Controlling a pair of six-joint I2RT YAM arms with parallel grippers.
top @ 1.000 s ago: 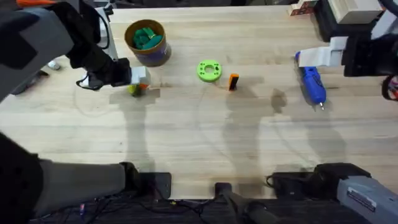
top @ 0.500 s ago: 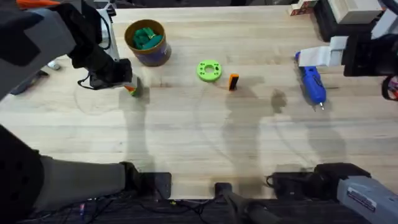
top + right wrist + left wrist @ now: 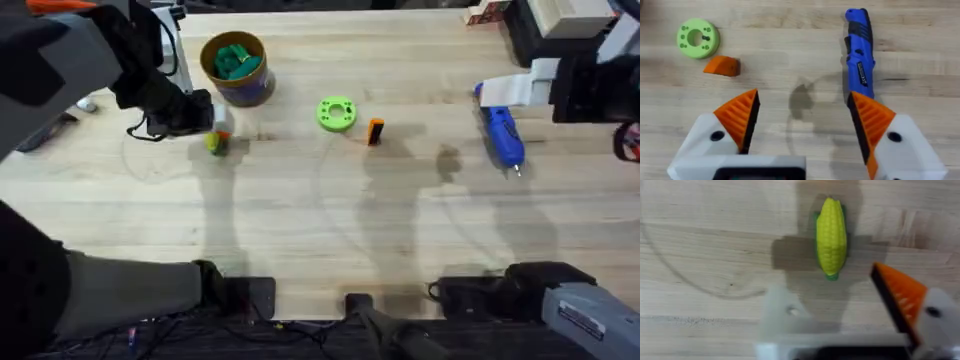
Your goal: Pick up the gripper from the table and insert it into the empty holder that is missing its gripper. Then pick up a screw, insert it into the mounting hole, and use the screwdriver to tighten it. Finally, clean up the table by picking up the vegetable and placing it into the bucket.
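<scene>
Left tool (image 3: 840, 325) hangs over the vegetable (image 3: 831, 237) (a small yellow corn cob with a green end), which lies flat on the bench (image 3: 320, 230) just in front of the bucket (image 3: 237, 68); the one orange finger (image 3: 897, 297) in the left wrist view does not touch it, and whether this tool is spread cannot be told. Right tool (image 3: 802, 122) is spread wide and empty above bare bench. The screwdriver (image 3: 860, 50) lies flat near it. A small orange block (image 3: 722, 65) rests beside the green ring (image 3: 698, 37), mid-bench.
</scene>
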